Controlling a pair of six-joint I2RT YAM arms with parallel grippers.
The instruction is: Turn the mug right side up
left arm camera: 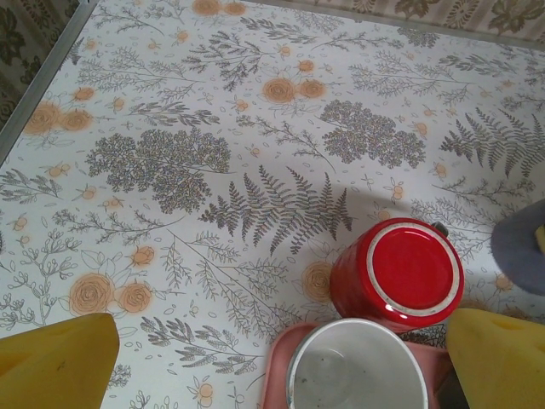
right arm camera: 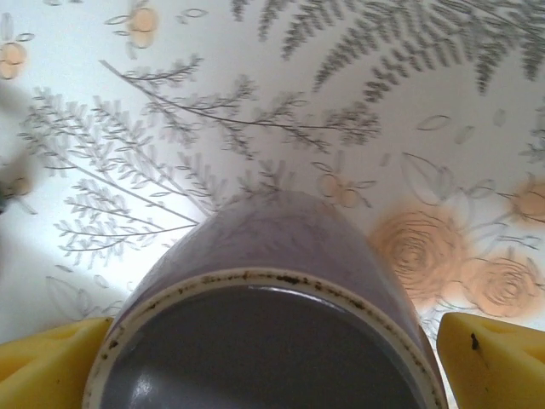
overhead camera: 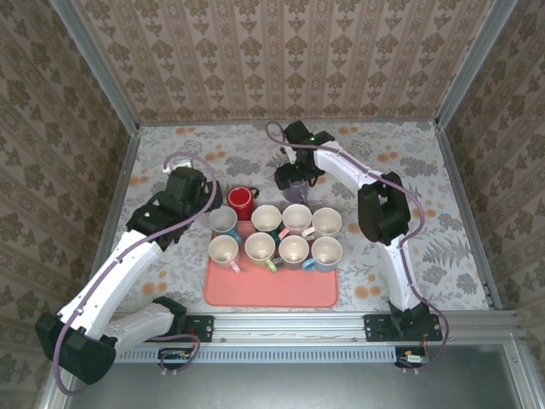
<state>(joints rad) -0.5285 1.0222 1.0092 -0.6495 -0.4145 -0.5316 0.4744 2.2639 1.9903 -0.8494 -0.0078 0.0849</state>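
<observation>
A purple mug (overhead camera: pixel 295 189) stands upside down on the flowered table behind the tray, its ringed base (right arm camera: pixel 264 341) facing up. My right gripper (overhead camera: pixel 296 173) is lowered over it, open, with a yellow finger (right arm camera: pixel 490 358) on each side of the purple mug (right arm camera: pixel 272 239) and close to its wall. A red mug (overhead camera: pixel 241 203) also stands upside down just off the tray's back left corner. My left gripper (overhead camera: pixel 189 192) hangs open to the left of the red mug (left arm camera: pixel 400 273), holding nothing.
A pink tray (overhead camera: pixel 272 291) at the front centre carries several upright mugs in two rows. One pale mug (left arm camera: pixel 358 375) on the tray sits right against the red one. Patterned walls close in the table on three sides.
</observation>
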